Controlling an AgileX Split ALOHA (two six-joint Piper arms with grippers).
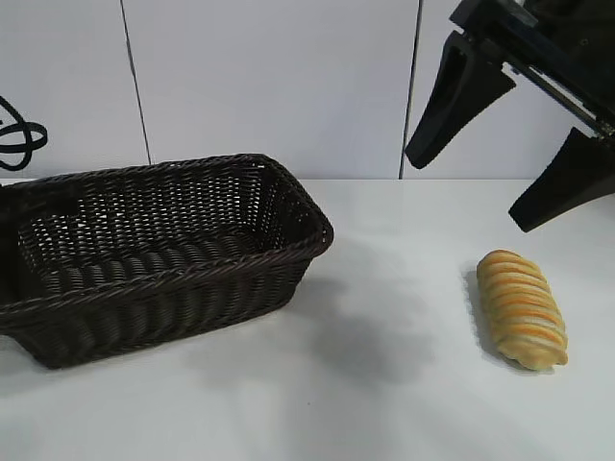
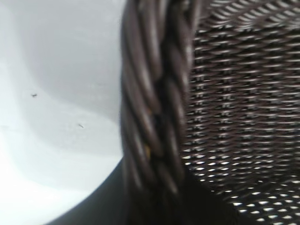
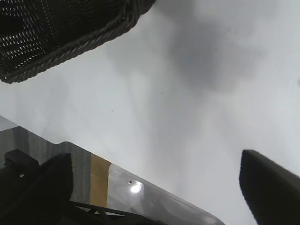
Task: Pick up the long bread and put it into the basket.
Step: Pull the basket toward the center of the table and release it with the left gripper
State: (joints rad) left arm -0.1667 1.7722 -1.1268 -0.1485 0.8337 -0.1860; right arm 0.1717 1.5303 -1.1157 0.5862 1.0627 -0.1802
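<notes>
The long bread, golden with orange-brown grooves, lies on the white table at the right. My right gripper hangs open above and behind it, its black fingers wide apart and nothing between them. The bread does not show in the right wrist view, where the right gripper frames bare table. The dark brown wicker basket stands at the left, with nothing inside. In the left wrist view its braided rim runs up the middle of the picture. My left gripper sits astride that rim, a dark finger close on each side.
A broad stretch of white table separates basket and bread. The right wrist view shows the table's edge with a strip of tan tape and a corner of the basket. A black cable loops in front of the wall at the far left.
</notes>
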